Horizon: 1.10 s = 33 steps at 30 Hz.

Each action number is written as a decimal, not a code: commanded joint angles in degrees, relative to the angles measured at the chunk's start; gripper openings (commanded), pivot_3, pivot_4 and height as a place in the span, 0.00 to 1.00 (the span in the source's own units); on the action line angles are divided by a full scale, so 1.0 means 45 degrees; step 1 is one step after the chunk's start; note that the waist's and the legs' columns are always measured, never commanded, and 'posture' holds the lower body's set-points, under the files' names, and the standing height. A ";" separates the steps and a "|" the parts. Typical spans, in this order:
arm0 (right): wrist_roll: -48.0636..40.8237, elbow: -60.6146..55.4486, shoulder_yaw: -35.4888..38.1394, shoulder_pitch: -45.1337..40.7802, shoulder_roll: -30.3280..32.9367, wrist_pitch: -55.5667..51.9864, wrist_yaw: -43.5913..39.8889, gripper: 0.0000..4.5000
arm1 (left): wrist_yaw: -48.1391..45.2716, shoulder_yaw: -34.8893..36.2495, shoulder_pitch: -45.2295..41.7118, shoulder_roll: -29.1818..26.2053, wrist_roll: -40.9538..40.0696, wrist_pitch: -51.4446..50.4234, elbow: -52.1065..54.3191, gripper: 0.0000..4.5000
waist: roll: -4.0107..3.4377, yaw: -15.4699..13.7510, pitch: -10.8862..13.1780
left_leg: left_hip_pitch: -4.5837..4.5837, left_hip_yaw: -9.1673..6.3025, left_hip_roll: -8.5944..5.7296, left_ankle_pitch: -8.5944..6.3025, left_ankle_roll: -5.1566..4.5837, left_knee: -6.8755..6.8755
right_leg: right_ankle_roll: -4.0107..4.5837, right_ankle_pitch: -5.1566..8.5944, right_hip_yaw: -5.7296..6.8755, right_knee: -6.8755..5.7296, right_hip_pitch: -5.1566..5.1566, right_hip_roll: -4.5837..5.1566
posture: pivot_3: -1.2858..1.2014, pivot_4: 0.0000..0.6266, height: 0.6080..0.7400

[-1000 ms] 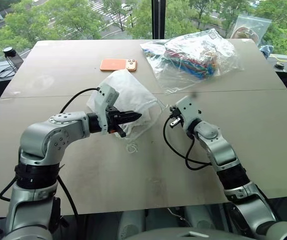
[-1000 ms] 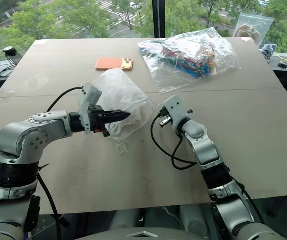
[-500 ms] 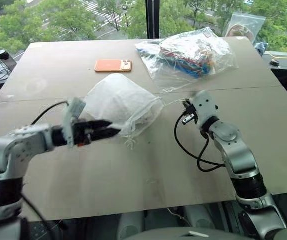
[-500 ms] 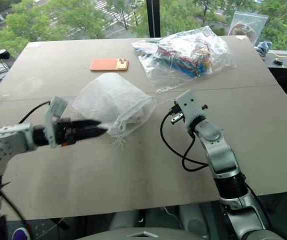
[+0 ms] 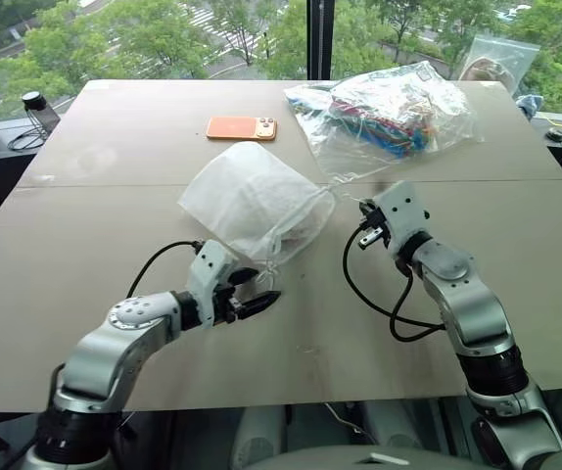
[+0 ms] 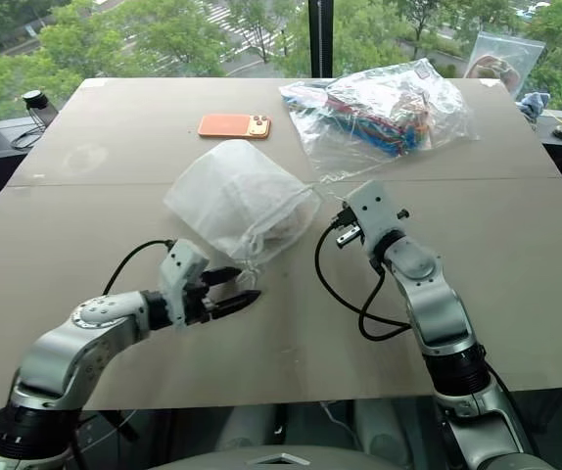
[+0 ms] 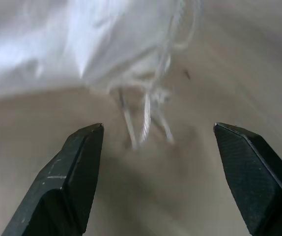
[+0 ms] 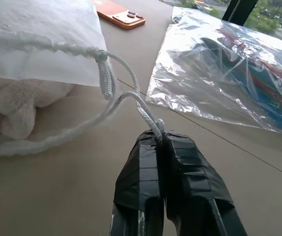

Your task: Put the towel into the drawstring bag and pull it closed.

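- I see the drawstring bag (image 5: 255,199) lying puffed up on the table (image 5: 115,235), roughly mid-table, with its mouth turned toward my right arm.
- In the right wrist view the towel (image 8: 13,103) sits inside that mouth, cream and fluffy, with the hem only partly drawn over it.
- My right gripper (image 8: 163,140) has its fingers pressed together on a cord (image 8: 131,101) of the bag; the cord runs from the fingertips to a knot at the hem.
- From the head views that gripper (image 6: 341,221) sits just beside the bag's mouth, low over the table.
- My left gripper (image 5: 257,299) is near the bag's near edge, fingers spread wide and holding nothing.
- In the left wrist view the fingers (image 7: 79,162) stand well apart, with the loose cord ends (image 7: 143,123) lying on the table between and just ahead of them; that view is smeared, so I can't say whether a fingertip touches the cords.
- An orange phone (image 5: 241,127) lies beyond the bag, apart from it.
- A clear plastic bag (image 5: 384,113) of colourful items lies at the far right, its near corner close to the right gripper.
- The table on the near side of both grippers is bare, and its left half is open out to the edge.
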<state>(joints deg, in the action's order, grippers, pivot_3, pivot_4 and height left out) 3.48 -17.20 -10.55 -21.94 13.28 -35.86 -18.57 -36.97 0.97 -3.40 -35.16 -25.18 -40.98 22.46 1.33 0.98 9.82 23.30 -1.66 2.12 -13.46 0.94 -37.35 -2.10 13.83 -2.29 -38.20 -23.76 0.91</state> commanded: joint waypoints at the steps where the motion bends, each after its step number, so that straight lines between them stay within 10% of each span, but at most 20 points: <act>1: -0.0065 -0.0672 0.0129 -0.0113 0.0063 -0.0003 -0.0005 0.00 | 0.0687 -0.0635 -0.0098 0.0274 0.0961 0.0482 -0.0241 0.81 | 0.0000 0.0001 0.0000 | -0.0008 0.0000 0.0003 0.0000 0.0000 0.0003 | 0.0000 0.0001 -0.0001 -0.0003 0.0002 -0.0006 | 0.52 0.24 1.00; 4: -0.0035 -0.0677 0.0151 -0.0155 0.0055 -0.0022 0.0069 0.00 | 0.0983 -0.1111 -0.0093 0.0529 0.1587 0.0858 -0.0594 0.70 | -0.0003 -0.0013 -0.0002 | -0.0066 0.0021 0.0003 0.0000 0.0000 0.0026 | 0.0003 0.0003 -0.0023 -0.0009 0.0037 -0.0006 | 0.52 0.24 1.00; 12: -0.0676 -0.1025 0.1723 -0.1089 -0.0641 0.1398 0.0978 0.00 | 0.2014 0.1679 -0.0945 0.0859 0.1227 0.1619 -0.1430 0.03 | -0.0003 0.0004 0.0005 | -0.0080 0.0041 0.0001 -0.0001 -0.0001 0.0021 | -0.0002 0.0003 -0.0040 -0.0008 0.0052 -0.0003 | 0.52 0.24 1.00; 21: -0.2500 -0.2733 0.2943 -0.4109 0.0735 0.1274 -0.0556 0.00 | 0.4984 0.5167 -0.5772 -0.0117 0.2017 0.3562 -0.3042 0.03 | 0.0011 -0.0006 0.0020 | -0.0042 0.0030 -0.0003 -0.0001 0.0000 0.0021 | -0.0004 -0.0001 -0.0024 0.0007 0.0029 0.0005 | 0.52 0.24 1.00; 33: -0.1344 -0.1995 0.3647 -0.5476 0.3778 0.0523 -0.0161 0.00 | 0.5513 0.4353 -0.8381 -0.0918 0.3153 0.4319 -0.4833 0.03 | 0.0012 -0.0033 0.0020 | 0.0084 -0.0020 -0.0006 -0.0001 0.0001 0.0019 | -0.0003 -0.0003 0.0048 0.0044 -0.0049 0.0017 | 0.52 0.24 1.00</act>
<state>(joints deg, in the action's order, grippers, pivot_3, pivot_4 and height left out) -4.57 -25.51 2.81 -47.17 28.93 -32.80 -21.37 -13.39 19.86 -41.68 -38.95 -12.09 -22.03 -0.68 1.38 0.83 9.91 23.72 -1.76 2.10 -13.46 0.95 -37.27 -2.11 13.82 -2.06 -38.00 -24.01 0.99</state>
